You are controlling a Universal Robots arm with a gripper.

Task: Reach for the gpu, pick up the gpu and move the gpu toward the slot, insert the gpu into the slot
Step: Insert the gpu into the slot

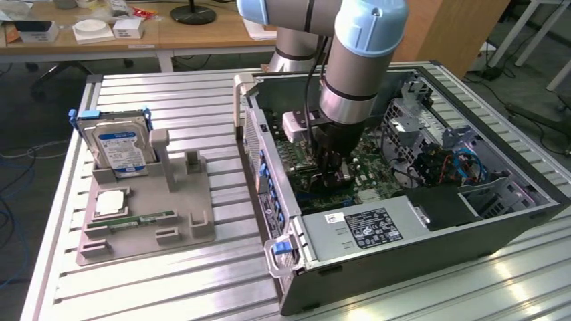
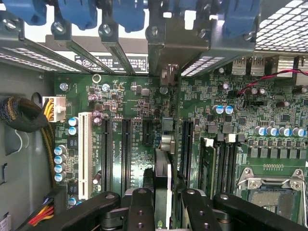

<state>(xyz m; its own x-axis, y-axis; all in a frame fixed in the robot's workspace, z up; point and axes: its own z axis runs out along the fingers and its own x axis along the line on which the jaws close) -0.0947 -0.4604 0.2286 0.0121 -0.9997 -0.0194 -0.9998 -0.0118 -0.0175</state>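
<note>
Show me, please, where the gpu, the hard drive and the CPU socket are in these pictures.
gpu (image 2: 162, 185): wrist view, top edge of the card between the jaws.
hard drive (image 1: 119, 148): exterior view, blue label on its face.
CPU socket (image 2: 270, 195): wrist view, silver frame's middle.

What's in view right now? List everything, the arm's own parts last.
computer case: one, dark grey, open, on the slatted metal table
motherboard: one, green, inside the case
long slots: several black, one white, on the motherboard
CPU socket: one, silver, on the motherboard
fixture tray: one, grey, on the table, to the exterior view's left of the case
hard drive: one, silver with blue label, upright in the tray
memory stick: one, green, lying on the tray
gpu: one, dark, edge-on over the motherboard
arm: one, silver and pale blue, reaching into the case
end effector: one, black, closed on the gpu
</note>
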